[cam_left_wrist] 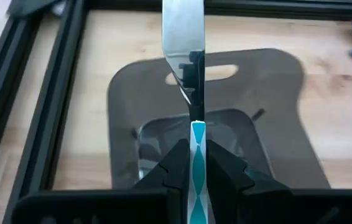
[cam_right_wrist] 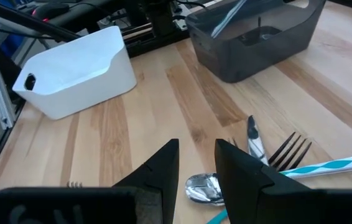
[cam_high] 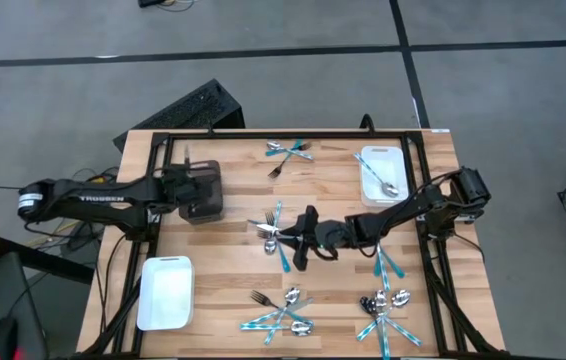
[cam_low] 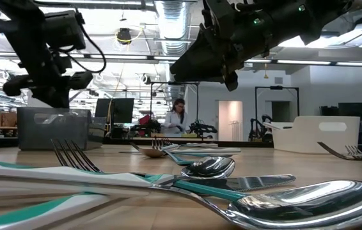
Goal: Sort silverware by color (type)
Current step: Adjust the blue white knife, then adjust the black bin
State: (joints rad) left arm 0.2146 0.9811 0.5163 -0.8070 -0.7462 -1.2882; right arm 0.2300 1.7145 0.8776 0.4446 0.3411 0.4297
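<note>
Left gripper (cam_left_wrist: 198, 180) clamped on striped teal-handled knife (cam_left_wrist: 186, 68) above smooth dark bin (cam_high: 203, 192) near table's left rail; right gripper (cam_right_wrist: 196, 168) half-open, empty, over mid-table shiny forks (cam_right_wrist: 288, 152).

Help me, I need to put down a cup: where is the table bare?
Bare wood lies between the dark bin and the white bin, and between the dark bin and the far cutlery cluster. The near edge by the spoon pile is crowded.

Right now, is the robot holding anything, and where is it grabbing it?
Yes. The left gripper pinches a teal-handled knife by its handle, above the dark bin. The right gripper is open and holds nothing.
</note>
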